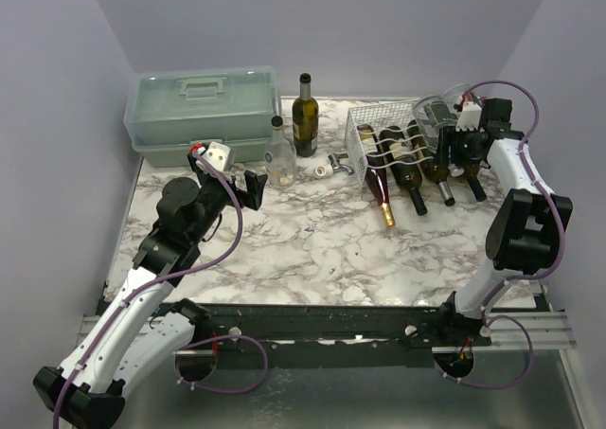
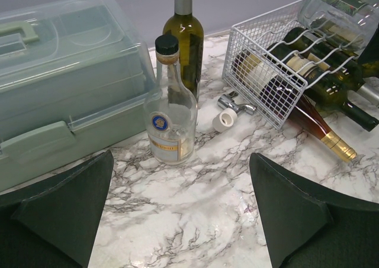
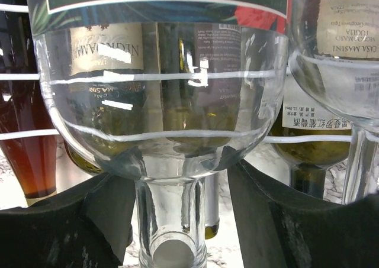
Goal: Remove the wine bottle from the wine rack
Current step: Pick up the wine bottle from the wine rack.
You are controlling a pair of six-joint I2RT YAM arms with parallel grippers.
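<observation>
On the top tier of the white wire wine rack [image 1: 358,143], at the table's far right: a clear glass wine bottle [image 3: 160,102], on its side above the dark bottles [image 1: 414,173] in the cradles below. Long axis straight in line with the reach of the right gripper [image 3: 180,184], body away, neck [image 3: 172,220] pointing back toward the wrist. Fingers [image 3: 71,232] to either side of that neck just under the shoulder, partway apart; one close against the glass, a sliver of gap at the other, so astride rather than clamped, by the look of it. Much the farther of the two: left gripper [image 2: 180,161] spread wide and empty, hovering low over the marble well apart from the rack, near a small clear flask-shaped bottle [image 2: 170,117]. Judged next: close firmly on the neck, then draw back along the bottle's own axis, lifting a little to clear the wavy wire. Risk: smooth round glass in a narrow pinch, heavy end far from the fingers, likely to droop or roll once free of the cradle.
</observation>
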